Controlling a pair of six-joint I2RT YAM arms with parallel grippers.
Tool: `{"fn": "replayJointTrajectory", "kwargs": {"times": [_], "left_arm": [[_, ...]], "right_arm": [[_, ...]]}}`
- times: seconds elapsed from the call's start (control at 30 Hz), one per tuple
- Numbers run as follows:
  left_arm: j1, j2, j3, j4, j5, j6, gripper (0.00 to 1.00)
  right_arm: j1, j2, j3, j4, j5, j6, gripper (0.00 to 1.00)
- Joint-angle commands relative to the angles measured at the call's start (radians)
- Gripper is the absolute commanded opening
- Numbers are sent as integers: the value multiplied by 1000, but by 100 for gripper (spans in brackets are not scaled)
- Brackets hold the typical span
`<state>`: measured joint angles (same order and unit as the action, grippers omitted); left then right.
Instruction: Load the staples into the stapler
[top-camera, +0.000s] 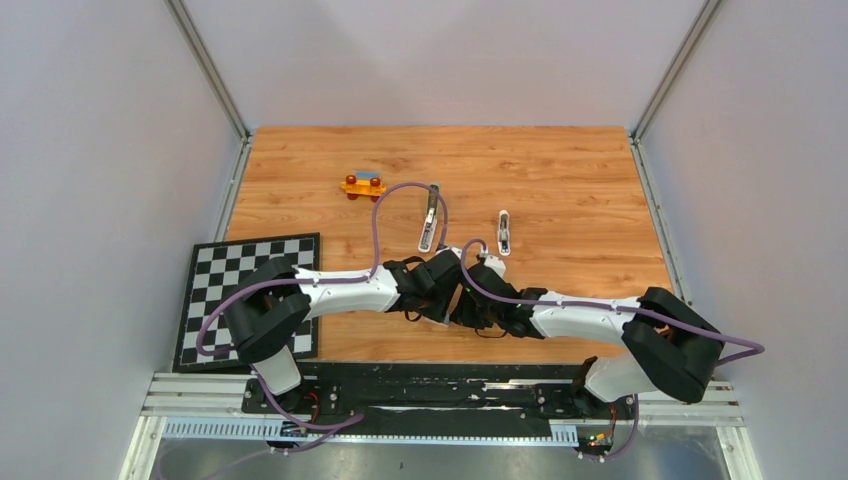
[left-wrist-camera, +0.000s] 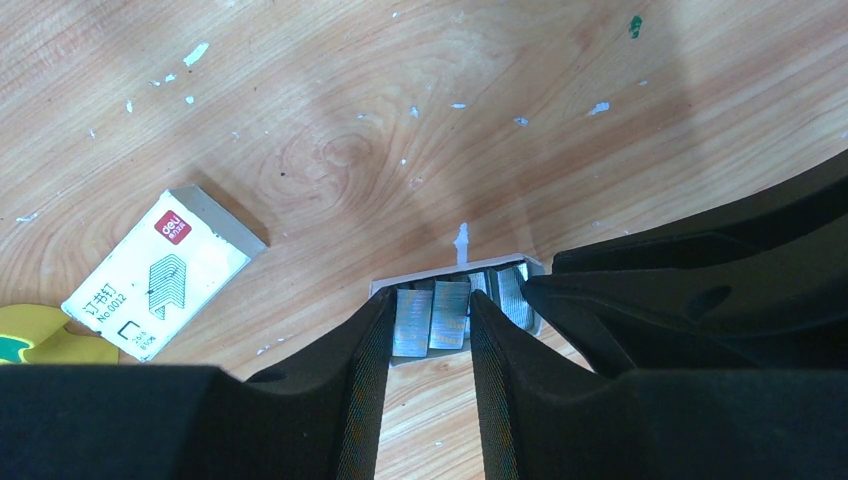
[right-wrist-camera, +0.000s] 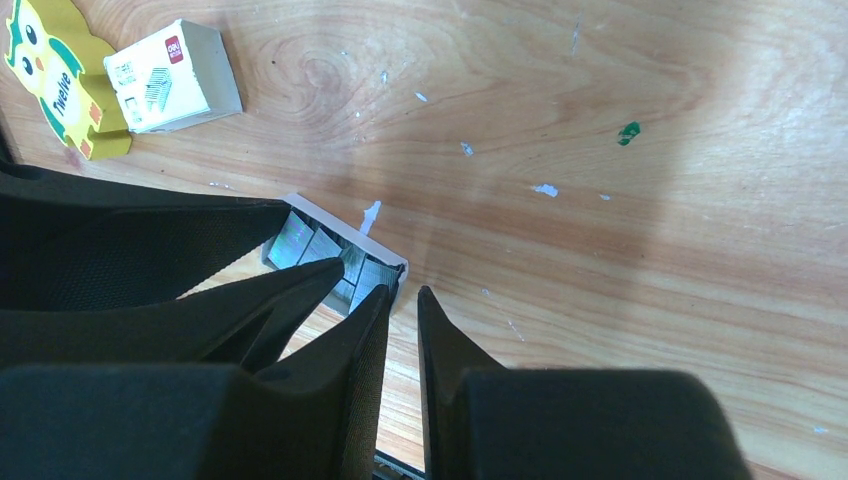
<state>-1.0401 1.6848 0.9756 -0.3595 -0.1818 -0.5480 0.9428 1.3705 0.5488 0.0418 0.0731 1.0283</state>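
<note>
Both arms meet low over one spot near the bases, working the same container.

Left tool (left-wrist-camera: 430, 302): part open, fingers down inside a small white cardboard tray (left-wrist-camera: 420, 277), astride two of the staples (left-wrist-camera: 450, 315). The strips fill the gap between the fingers. They lie flat in the tray, nothing lifted, and I can't confirm the pads are biting. It looks like a line-up for pinching a strip out.

Right tool (right-wrist-camera: 404, 292): nearly closed, a thin gap showing. One tip is inside the tray's end corner and one is outside it. My guess is it's there to pin the tray so it doesn't skate while the left tool picks. Can't tell if it's actually clamped on the wall.

Tray contents: several short silver-grey ridged strips, loose and at mixed angles, not stacked neatly. Separating one strip may be fiddly.

Next out on the worktop (top-camera: 560, 180): a closed white staple box (left-wrist-camera: 160, 268) with red print, contents hidden, lying just beside a yellow owl puzzle piece (right-wrist-camera: 55, 75). Neither is in play.

Further out, well apart from the tray: the stapler (top-camera: 428, 228), slim, silver and black, plus a second similar piece (top-camera: 504, 233) beside it. Can't tell if that's one unit split or two.

Farthest: an orange toy (top-camera: 362, 185).
</note>
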Motion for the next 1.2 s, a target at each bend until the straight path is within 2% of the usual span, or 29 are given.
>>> {"fn": "replayJointTrajectory", "kwargs": {"times": [0.0,0.23,0.6,1.17], "left_arm": [[-32,24,-11,-2,-24,8,36],[-39,9,-11,7,-41,6,34],[-54,39,-2,10,-44,5,38],[-60,-9,1,-1,-51,-3,30]], "right_arm": [[19,0,7,-22,22,-9,20],[18,2,8,-24,22,-8,20],[18,0,2,-20,22,-5,20],[21,-3,-1,-20,22,2,20]]}}
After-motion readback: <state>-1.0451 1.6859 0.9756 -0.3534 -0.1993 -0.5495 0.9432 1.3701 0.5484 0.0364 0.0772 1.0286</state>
